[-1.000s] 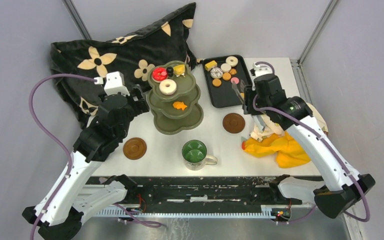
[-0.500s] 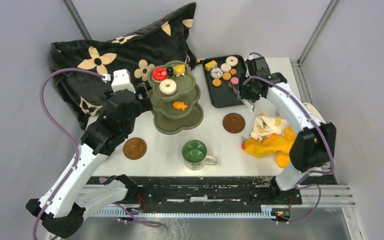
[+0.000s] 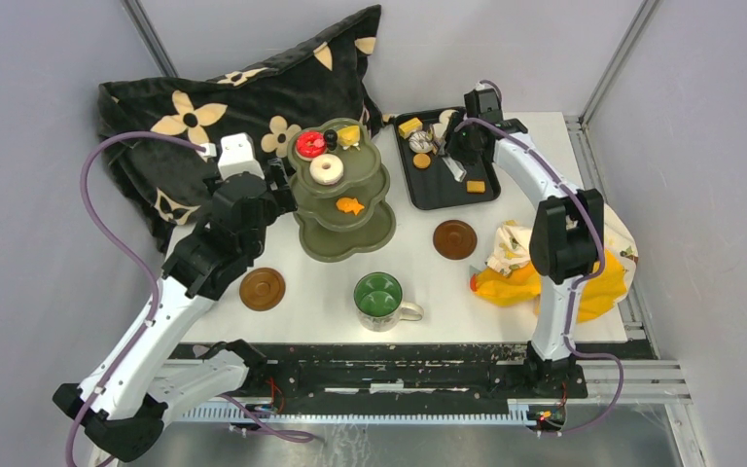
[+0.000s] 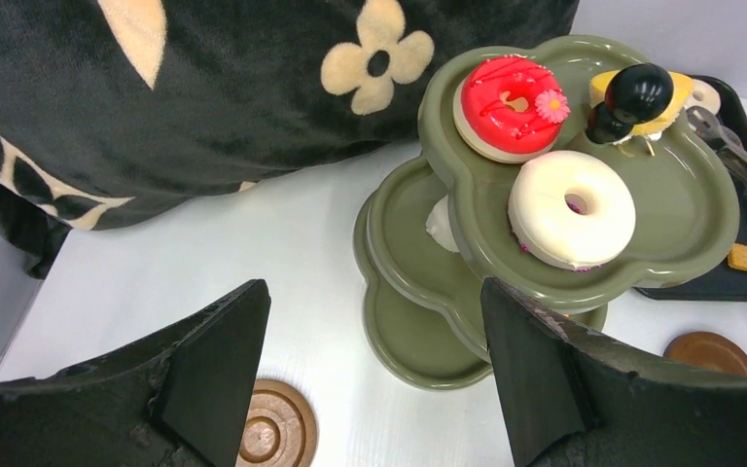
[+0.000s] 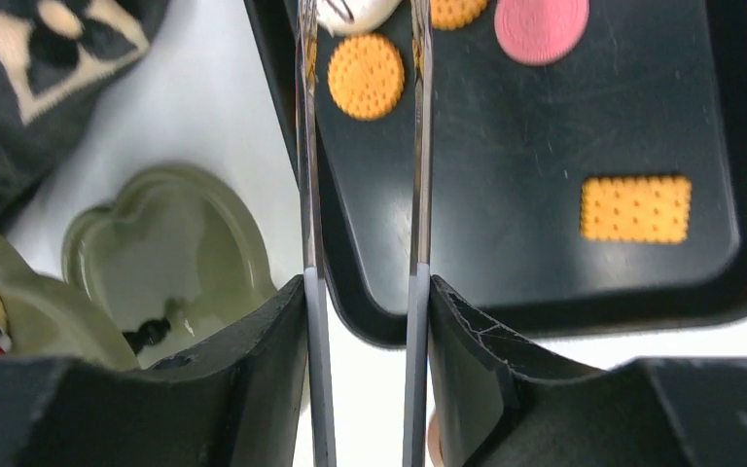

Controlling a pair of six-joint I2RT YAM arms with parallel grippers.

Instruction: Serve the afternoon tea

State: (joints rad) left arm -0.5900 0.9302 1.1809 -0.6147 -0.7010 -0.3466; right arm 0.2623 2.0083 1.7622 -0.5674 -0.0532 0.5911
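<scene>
One shift: right fingers (image 5: 253, 360), clamping tongs (image 5: 419, 195), reached farther over tray (image 5: 506, 156); left fingers (image 4: 216, 362) wide.

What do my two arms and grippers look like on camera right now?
Both the left arm and right arm have white links with black joints; a purple cable loops along each. The left gripper and right gripper have matte black, wedge-shaped fingers.
</scene>
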